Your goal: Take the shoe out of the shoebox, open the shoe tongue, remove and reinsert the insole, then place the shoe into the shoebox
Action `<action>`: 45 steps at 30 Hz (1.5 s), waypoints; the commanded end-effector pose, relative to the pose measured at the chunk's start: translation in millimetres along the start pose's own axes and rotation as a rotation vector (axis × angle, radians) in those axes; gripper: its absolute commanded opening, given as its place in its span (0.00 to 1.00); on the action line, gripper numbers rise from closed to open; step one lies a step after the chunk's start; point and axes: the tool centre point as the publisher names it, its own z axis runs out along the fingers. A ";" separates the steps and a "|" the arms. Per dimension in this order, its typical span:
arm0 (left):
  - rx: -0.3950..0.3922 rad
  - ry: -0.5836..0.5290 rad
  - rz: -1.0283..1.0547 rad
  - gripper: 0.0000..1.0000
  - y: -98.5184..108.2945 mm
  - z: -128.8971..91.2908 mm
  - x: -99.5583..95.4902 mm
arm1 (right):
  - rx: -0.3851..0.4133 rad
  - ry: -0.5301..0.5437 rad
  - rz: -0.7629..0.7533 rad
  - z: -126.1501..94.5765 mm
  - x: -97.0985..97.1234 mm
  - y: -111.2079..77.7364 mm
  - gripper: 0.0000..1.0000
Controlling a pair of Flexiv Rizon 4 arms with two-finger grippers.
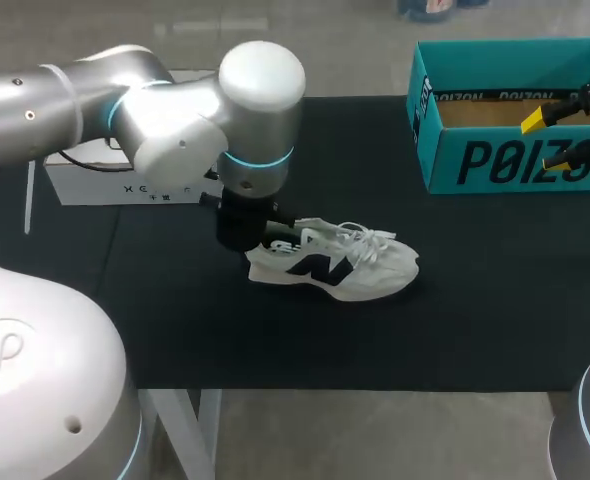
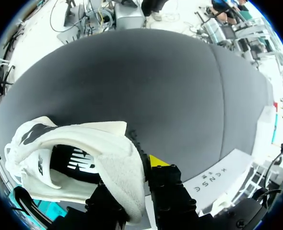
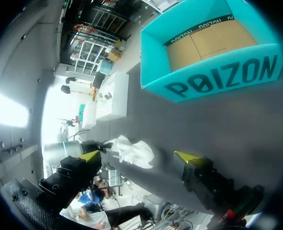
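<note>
Left pincer (image 2: 132, 184) is clamping heel of shoe (image 1: 340, 265), toe pointing right along desk (image 1: 175, 320); right pincer (image 3: 139, 156), open, is hovering by shoebox (image 1: 515, 165)

Our left arm (image 1: 175, 120) hides the heel of the shoe (image 1: 347, 268) from the head camera; we lose the shoebox (image 1: 495, 160) past that view's right edge.

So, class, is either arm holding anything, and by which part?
The left fingers pinch the shoe by its heel; the right fingers hold nothing.
</note>
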 end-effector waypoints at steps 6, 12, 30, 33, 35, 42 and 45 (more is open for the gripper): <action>0.053 0.022 -0.002 0.96 4.0 11.9 -16.1 | 0.000 -0.003 0.001 0.3 0.2 0.0 1.00; 0.082 0.027 0.009 1.00 2.5 -0.8 -16.4 | 0.000 -0.003 0.001 0.3 0.2 0.0 1.00; 0.407 -0.012 -0.161 1.00 30.8 -41.2 -6.1 | 0.000 -0.003 0.001 0.3 0.2 0.0 1.00; 0.407 -0.012 -0.161 1.00 30.8 -41.2 -6.1 | 0.000 -0.003 0.001 0.3 0.2 0.0 1.00; 0.407 -0.012 -0.161 1.00 30.8 -41.2 -6.1 | 0.000 -0.003 0.001 0.3 0.2 0.0 1.00; 0.394 -0.029 -0.852 1.00 59.3 -42.9 58.1 | 0.000 -0.003 0.001 0.3 0.2 0.0 1.00; 0.382 -0.169 -1.175 1.00 53.0 -56.0 87.2 | 0.000 -0.003 0.001 0.3 0.2 0.0 1.00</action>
